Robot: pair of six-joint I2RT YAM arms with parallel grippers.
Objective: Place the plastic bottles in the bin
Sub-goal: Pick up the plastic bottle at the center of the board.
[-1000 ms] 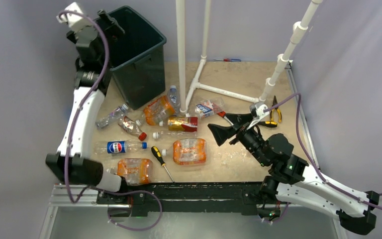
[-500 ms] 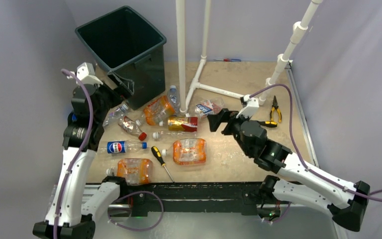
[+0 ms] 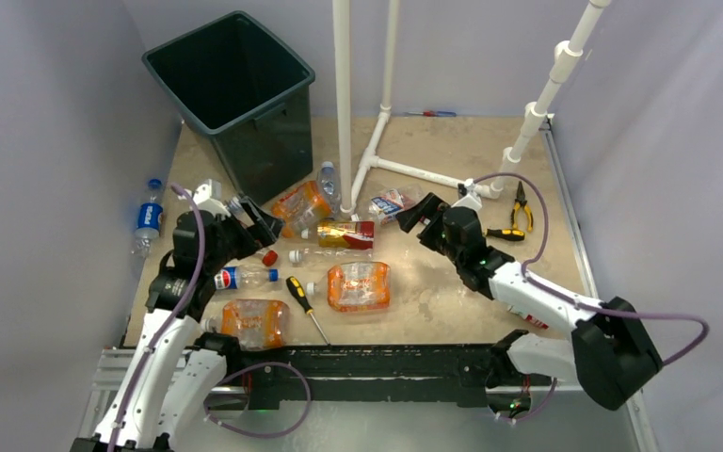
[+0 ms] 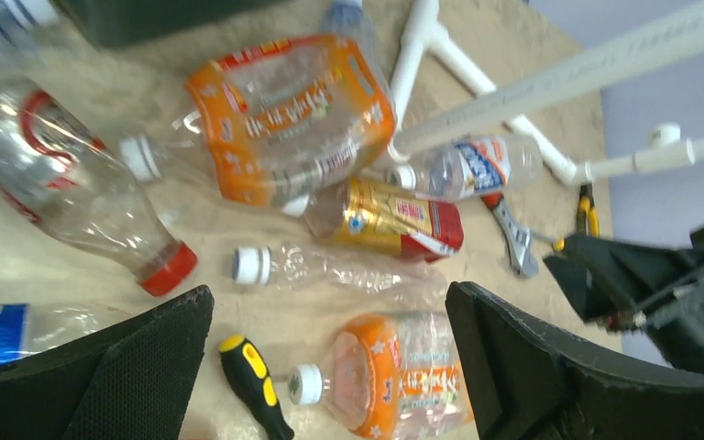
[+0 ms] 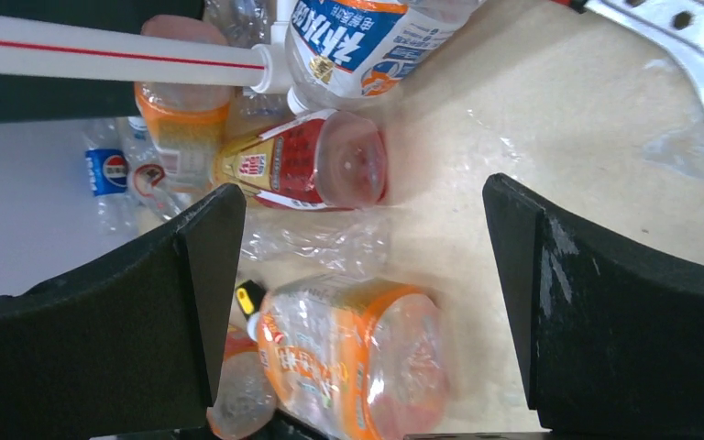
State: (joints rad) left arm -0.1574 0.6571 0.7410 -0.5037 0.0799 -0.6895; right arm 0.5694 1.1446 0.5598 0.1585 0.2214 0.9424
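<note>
The dark bin (image 3: 264, 151) stands at the back left. Plastic bottles lie in front of it: orange-labelled ones (image 3: 301, 207) (image 3: 359, 285) (image 3: 256, 322), a Pepsi one (image 3: 242, 278), a gold-and-red one (image 3: 346, 233) and a clear white-capped one (image 3: 315, 255). My left gripper (image 3: 254, 221) hangs open over the red-capped bottle (image 4: 64, 192); the clear bottle (image 4: 330, 269) lies under its gap (image 4: 330, 291). My right gripper (image 3: 419, 215) is open and empty beside the blue-and-white labelled bottle (image 3: 391, 204). It faces the gold-and-red bottle (image 5: 312, 165) and an orange one (image 5: 348, 353).
A white pipe frame (image 3: 344, 104) rises mid-table. A yellow-and-black screwdriver (image 3: 306, 306) lies between the near bottles. A wrench (image 4: 513, 243), another screwdriver (image 3: 504, 234) and pliers (image 3: 522, 202) lie on the right. One blue-labelled bottle (image 3: 148, 218) sits past the table's left edge.
The left arm swung down from the bin's rim to just above the bottles, still open. The right arm reached left and lower toward the bottles. Both stay empty.
</note>
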